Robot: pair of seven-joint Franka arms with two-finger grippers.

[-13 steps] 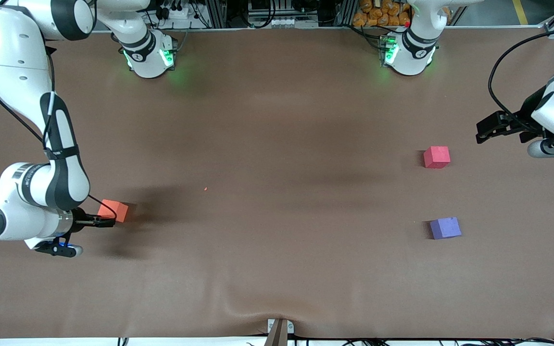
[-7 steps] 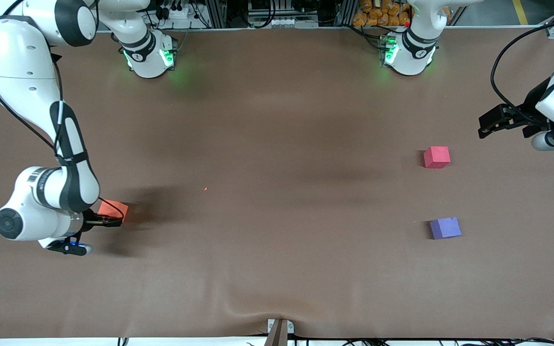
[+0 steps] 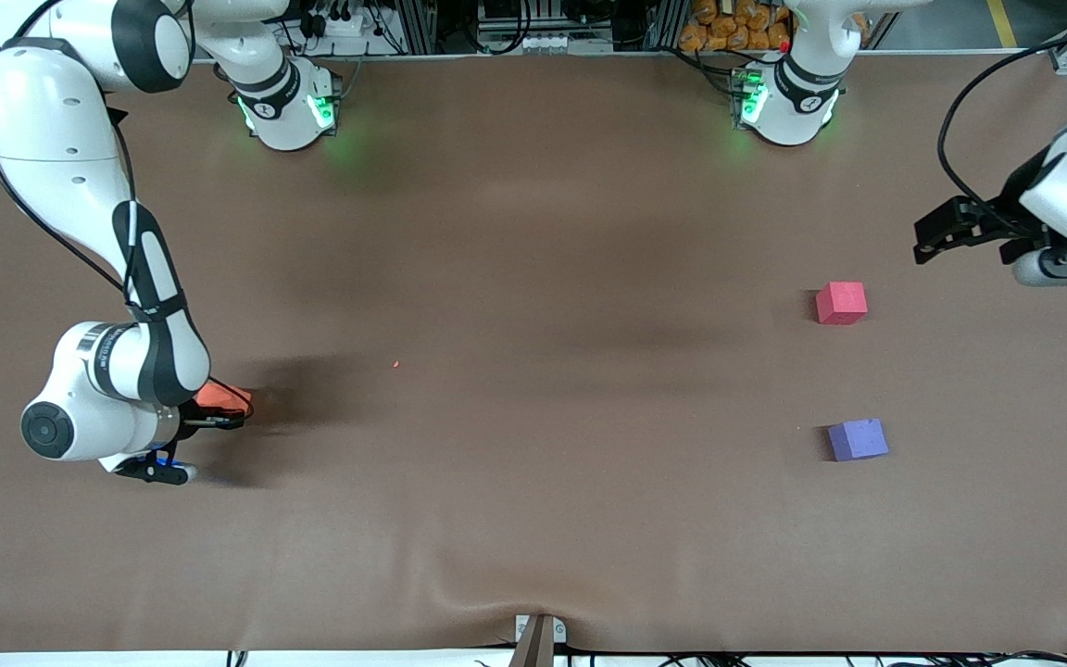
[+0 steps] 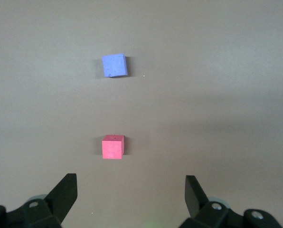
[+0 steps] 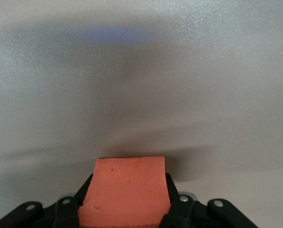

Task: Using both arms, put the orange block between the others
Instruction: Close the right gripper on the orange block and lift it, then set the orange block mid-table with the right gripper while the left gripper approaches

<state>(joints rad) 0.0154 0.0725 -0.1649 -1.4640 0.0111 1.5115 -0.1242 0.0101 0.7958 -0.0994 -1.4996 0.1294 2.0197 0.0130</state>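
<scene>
The orange block rests on the brown table at the right arm's end. My right gripper is down at table level, shut on it; in the right wrist view the orange block fills the gap between the black fingers. The others stand at the left arm's end: the pinkish-red cube and, nearer the front camera, the purple-blue cube. My left gripper hangs open near the table's end, high above the pinkish-red cube, with the purple-blue cube also in its wrist view.
A tiny orange speck lies on the table cover toward the middle. The cover wrinkles near the front edge by a metal clamp. Both arm bases glow green along the table's back edge.
My right arm has pushed forward around the orange block and its fingers have shut on it. The left gripper shifted slightly near the table's end and stays open.
</scene>
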